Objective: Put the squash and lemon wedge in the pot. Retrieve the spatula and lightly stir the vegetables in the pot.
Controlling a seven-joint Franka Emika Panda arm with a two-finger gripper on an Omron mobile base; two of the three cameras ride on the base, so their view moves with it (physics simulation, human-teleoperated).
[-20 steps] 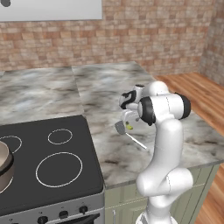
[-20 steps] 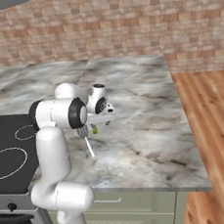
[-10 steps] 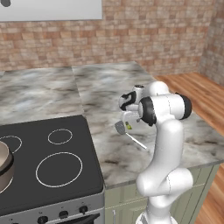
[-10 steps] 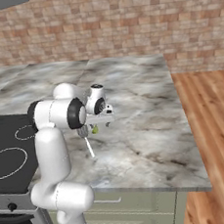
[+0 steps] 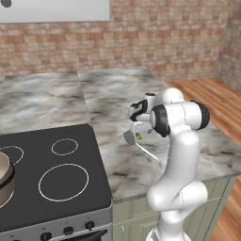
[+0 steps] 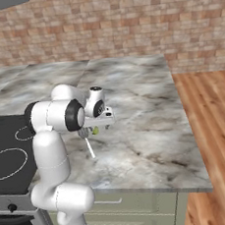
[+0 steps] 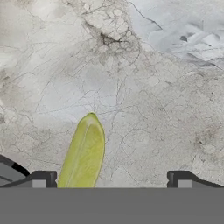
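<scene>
End effector (image 7: 109, 178) open over marble counter (image 7: 144, 109), lemon wedge (image 7: 84, 155) below.

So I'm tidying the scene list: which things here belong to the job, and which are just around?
Job: pot, spatula, lemon wedge, open gripper above it.
Around: stove, marble counter, brick wall.

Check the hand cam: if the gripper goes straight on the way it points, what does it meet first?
Probably the marble counter. The open gripper points down at it. The lemon wedge lies near one fingertip, off-centre, so that finger may touch it first; depth is unclear.
</scene>
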